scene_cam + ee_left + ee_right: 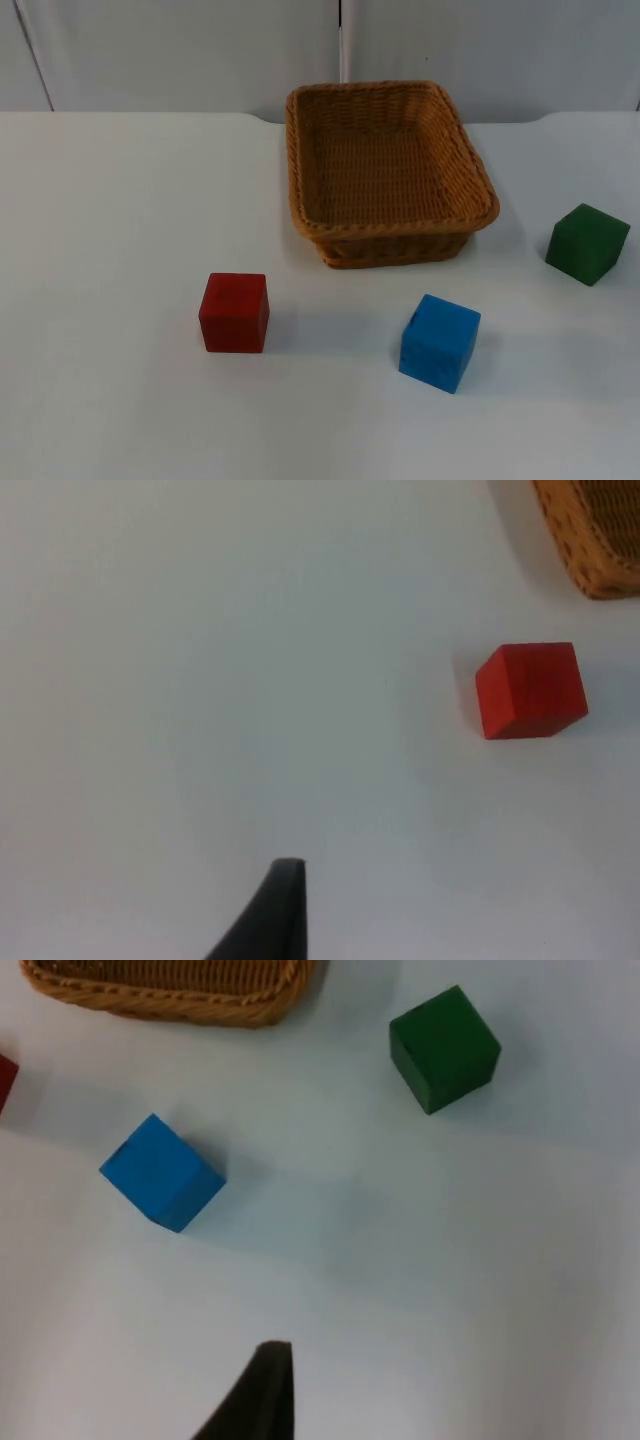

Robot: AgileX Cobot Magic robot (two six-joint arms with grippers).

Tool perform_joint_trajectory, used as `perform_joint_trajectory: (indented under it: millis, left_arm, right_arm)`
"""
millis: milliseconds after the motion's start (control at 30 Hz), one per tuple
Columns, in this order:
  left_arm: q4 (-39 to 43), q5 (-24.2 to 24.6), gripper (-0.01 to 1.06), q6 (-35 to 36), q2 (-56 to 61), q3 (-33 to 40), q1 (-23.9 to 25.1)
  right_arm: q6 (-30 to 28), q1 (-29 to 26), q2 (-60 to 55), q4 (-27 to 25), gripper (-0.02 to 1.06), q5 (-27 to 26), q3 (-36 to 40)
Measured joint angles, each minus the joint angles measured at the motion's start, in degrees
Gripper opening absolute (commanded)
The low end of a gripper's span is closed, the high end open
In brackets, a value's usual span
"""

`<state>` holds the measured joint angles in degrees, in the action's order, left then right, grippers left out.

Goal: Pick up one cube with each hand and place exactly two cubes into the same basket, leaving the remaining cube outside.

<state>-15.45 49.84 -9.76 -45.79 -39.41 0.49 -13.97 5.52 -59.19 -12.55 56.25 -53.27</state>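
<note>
Now, as things lie:
Basket [391,172]: woven, brown, at the far middle of the white table [100,250] — nothing inside it.
Red cube [234,312]: on the table, nearer than the basket and to its left, apart from it.
Blue cube [439,342]: in front of the basket's right half, well apart from the red one.
Green cube [587,243]: right of the basket, outside it.
Left gripper [270,920]: above bare table, away from the red cube — whether its fingers are parted I cannot tell.
Right gripper [255,1400]: above the table short of the blue and green cubes; finger state not visible either.
</note>
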Motion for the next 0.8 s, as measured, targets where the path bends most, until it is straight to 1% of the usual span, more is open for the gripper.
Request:
perform_joint_trajectory:
  millis: [67, 233, 467, 800]
  left_arm:
    - [-0.40, -1.10, 1.05, -0.90, -2.64, -0.08, 0.00]
    - [-1.46, -1.75, 1.05, -2.48, -8.11, -2.18, 0.00]
    - [-4.98, -2.33, 1.05, -5.86, -14.54, -5.59, 0.00]
    - [-5.65, -2.68, 1.05, -6.93, -18.38, -7.43, 0.00]
  right_arm:
    - [-1.71, 0.00, -1.32, -1.99, 1.05, -0.54, -0.10]
    - [-3.58, 0.00, -3.30, -3.87, 1.05, -0.89, -0.10]
    - [-4.04, 0.00, -5.13, -4.38, 1.05, -2.20, -0.10]
    - [-4.19, 0.00, -5.98, -4.59, 1.05, -5.00, -0.10]
